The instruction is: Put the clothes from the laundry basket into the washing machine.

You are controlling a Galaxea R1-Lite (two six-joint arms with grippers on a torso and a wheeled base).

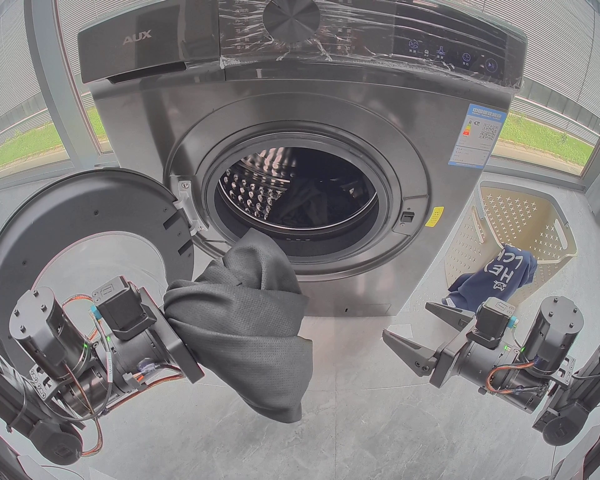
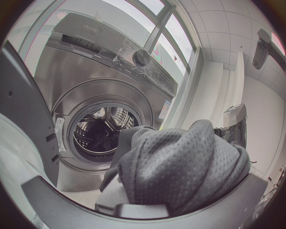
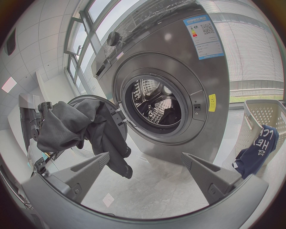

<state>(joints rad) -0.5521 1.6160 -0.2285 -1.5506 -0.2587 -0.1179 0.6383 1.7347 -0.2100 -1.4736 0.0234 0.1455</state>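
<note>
Head view looks down on a pale grey marbled floor (image 1: 375, 431), with windows (image 1: 37, 137) behind that give onto strips of grass; the wrist views add white tiled walls and ceiling. On the floor stands a dark grey front-loading washing machine (image 1: 400, 119), its control strip and round dial (image 1: 291, 19) wrapped in clear plastic film. Its round door (image 1: 81, 219) stands wide open on the robot's left, and the drum (image 1: 294, 187) is open to view with dark clothes lying low inside it. To the right of the machine, just beside it, is a cream perforated laundry basket (image 1: 537, 219), and a navy garment (image 1: 500, 278) hangs over its near rim. As for writing, there is a brand mark on the drawer front, a blue-and-white energy label (image 1: 478, 135) high on the right of the front panel, a small yellow sticker (image 1: 434, 216) by the door latch, and large white letters on the navy garment, partly folded out of sight. The left tool (image 1: 178, 350) sits low in front of the open door, clamped on a grey garment (image 1: 244, 325) of mesh-like cloth. The fabric bunches over the fingers and hides them, and the rest hangs clear of the floor, its upper fold lying in front of the lower lip of the drum opening; whether it touches the lip cannot be told. The right tool (image 1: 427, 332) hovers low on the right, near the basket, with its two fingers spread wide apart and empty.
</note>
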